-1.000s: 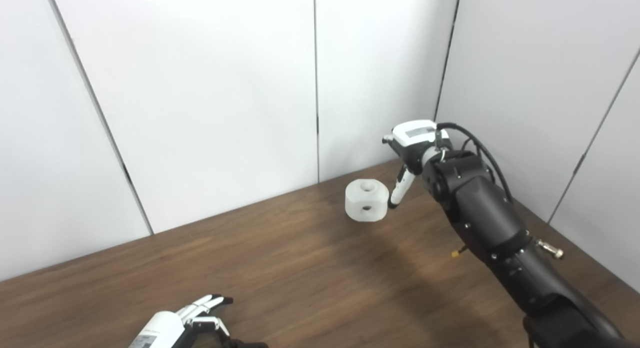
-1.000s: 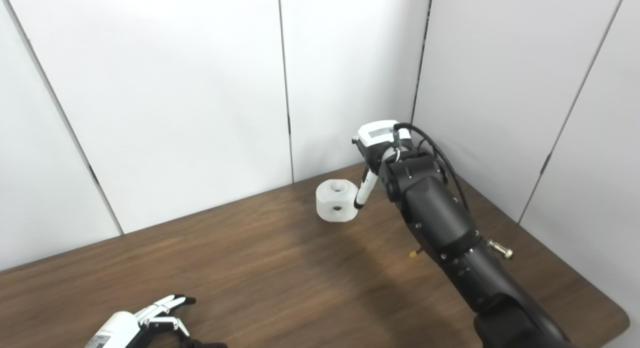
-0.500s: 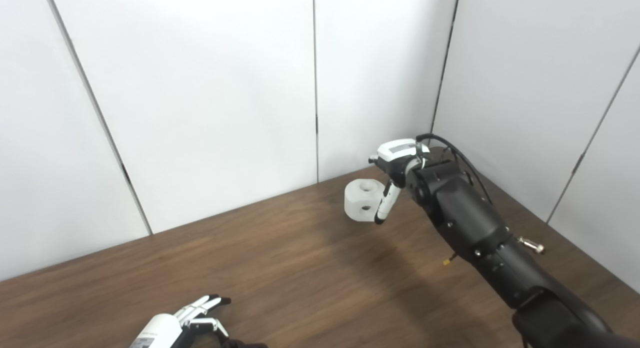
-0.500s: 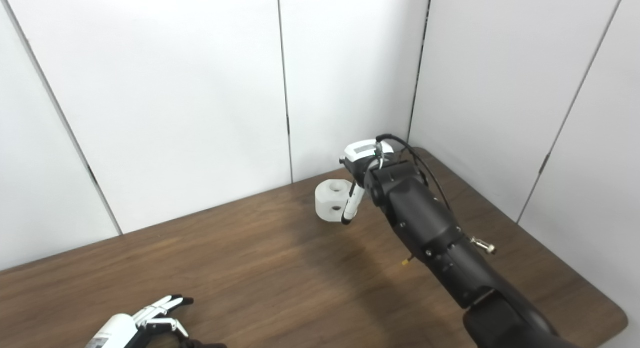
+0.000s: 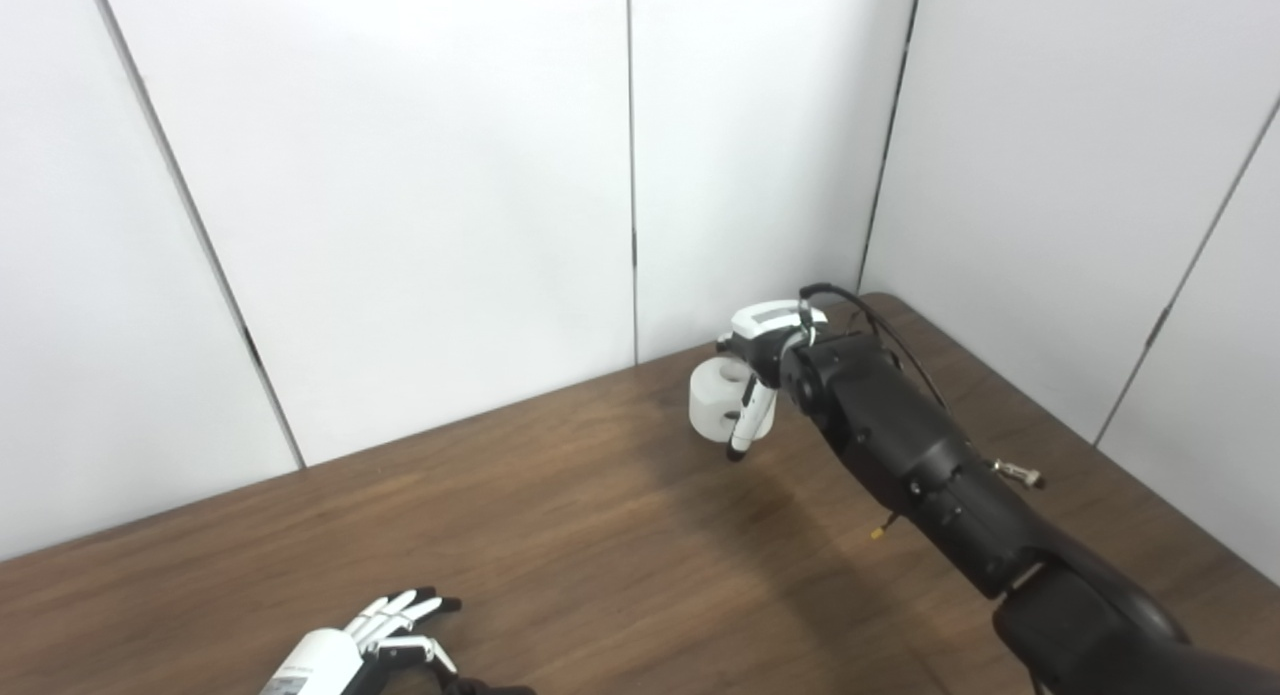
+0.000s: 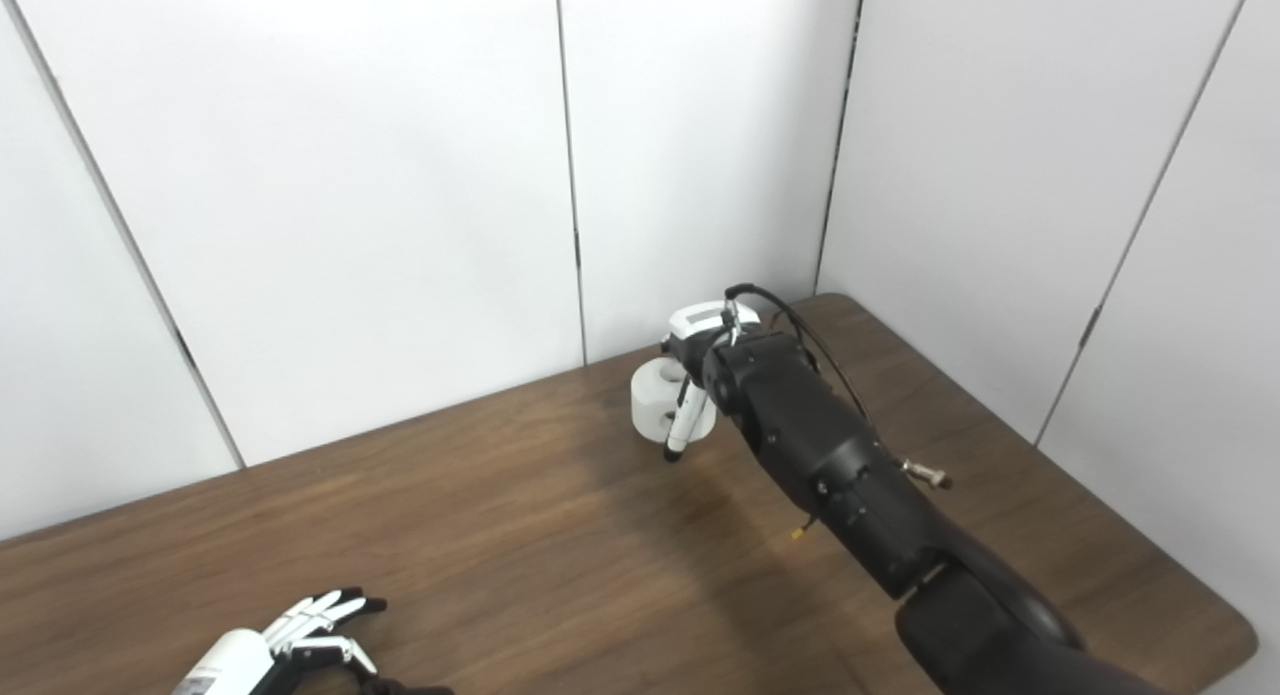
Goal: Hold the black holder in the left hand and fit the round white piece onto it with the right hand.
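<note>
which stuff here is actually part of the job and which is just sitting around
Part of the job:
- round white piece, on the table's far side
- right hand, over the piece; grip hidden
- left hand, near edge, fingers apart, holding the black holder
- black holder: partly visible in both views

Just there:
- wooden table
- white wall panels

Counter point(image 5: 560, 535): dark wood grain, low sheen. Round white piece point(image 5: 712, 407): matt, plastic-looking. Right arm point(image 5: 900, 445): smooth black casing, semi-gloss.
</note>
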